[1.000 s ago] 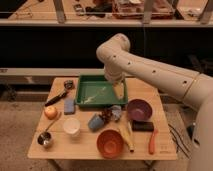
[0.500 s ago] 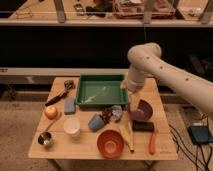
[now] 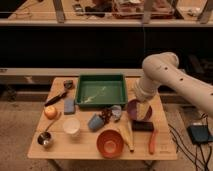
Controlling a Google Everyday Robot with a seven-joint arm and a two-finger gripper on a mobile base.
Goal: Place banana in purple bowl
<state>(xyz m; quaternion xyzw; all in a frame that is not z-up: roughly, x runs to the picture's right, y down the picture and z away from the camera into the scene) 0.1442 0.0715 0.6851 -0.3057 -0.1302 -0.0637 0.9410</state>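
My white arm (image 3: 167, 75) has swung across from over the green rectangular plastic tray (image 3: 101, 90) toward 3 o'clock. My jaws now hang high over the round dark purple plastic bowl (image 3: 134, 109), at its 3 o'clock rim. The jaws are apart, with nothing in them.

The long, pale yellow, brown-flecked banana (image 3: 128, 136) hasn't moved. It lies flat on the light wooden table (image 3: 60, 149), near the bowl and between its 6 and 7 o'clock.

Around the banana:
- The orange-brown round bowl (image 3: 110, 143) is just beside it at 9 o'clock.
- The small black block (image 3: 143, 126) is close at 2 o'clock.
- The red-orange carrot-like stick (image 3: 152, 141) is at 3 o'clock, apart from it.

What this means: I've reached the right end of the table but I'm over the target bowl, not the fruit, so the pick is not yet done. My guess is that the next move is a short shift toward 7 o'clock, then a descent onto the banana's middle.

The risk is a tight space, since the orange bowl and the black block flank the banana. I'd probably need to close the jaws across its slim width, not along it.
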